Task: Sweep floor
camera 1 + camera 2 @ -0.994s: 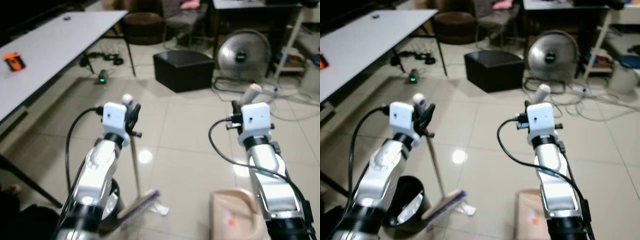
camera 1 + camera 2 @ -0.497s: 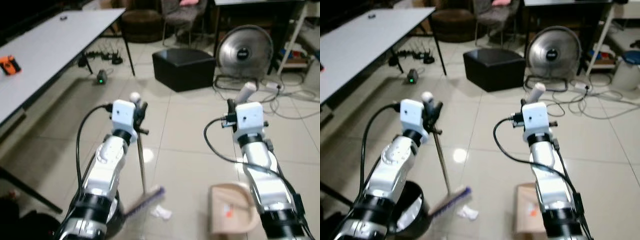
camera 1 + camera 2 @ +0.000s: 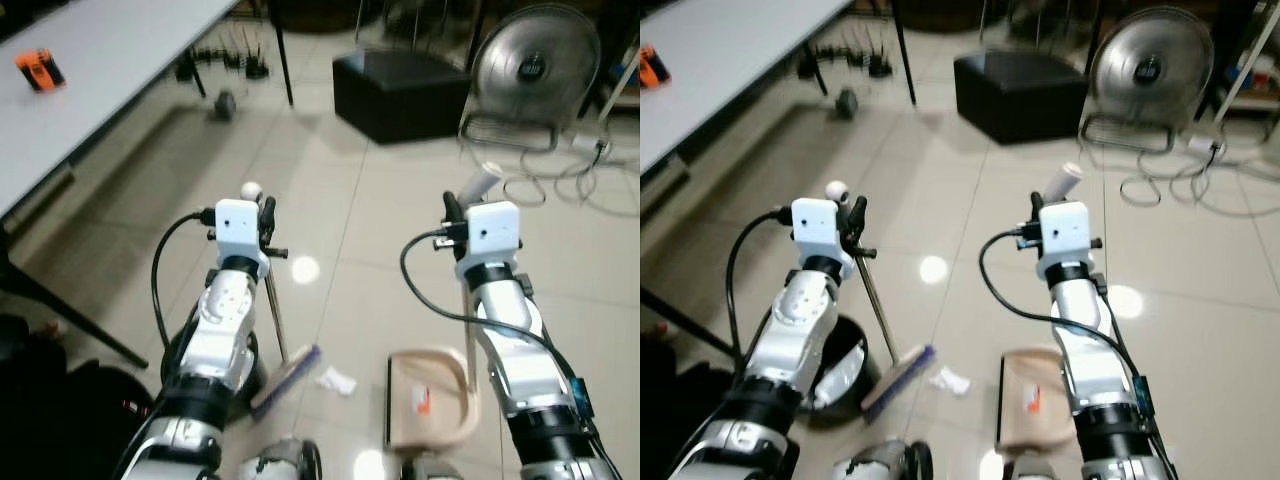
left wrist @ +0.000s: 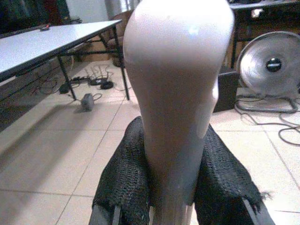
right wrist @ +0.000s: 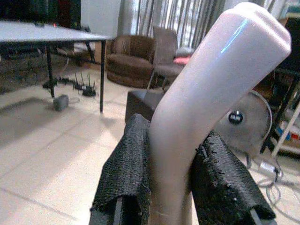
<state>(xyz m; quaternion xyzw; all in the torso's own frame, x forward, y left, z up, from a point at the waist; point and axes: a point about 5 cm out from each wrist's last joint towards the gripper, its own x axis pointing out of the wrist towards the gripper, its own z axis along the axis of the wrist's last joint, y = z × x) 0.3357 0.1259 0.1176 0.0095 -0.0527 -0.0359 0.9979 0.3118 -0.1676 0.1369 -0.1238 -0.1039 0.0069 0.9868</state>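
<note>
My left gripper (image 3: 262, 216) is shut on the top of a broom handle (image 4: 176, 93), its black padded fingers (image 4: 129, 173) pressed to both sides. The thin shaft slants down to the broom head (image 3: 285, 367) on the tiled floor. Just right of the bristles lies a crumpled white paper scrap (image 3: 336, 380). My right gripper (image 3: 452, 208) is shut on the curved white handle (image 5: 206, 93) of a beige dustpan (image 3: 430, 400). The pan rests on the floor right of the scrap, its open mouth facing the scrap and broom.
A black bin (image 3: 838, 365) stands at my left side, by the broom head. A grey table (image 3: 90, 70) with an orange object (image 3: 40, 68) runs along the left. Ahead are a black box (image 3: 400, 92), a floor fan (image 3: 535, 70) and cables (image 3: 560, 180).
The camera has moved forward and tipped down, so the dustpan and floor at my feet show more fully. Both grippers keep their hold; the scrap lies slightly further from the broom head.
</note>
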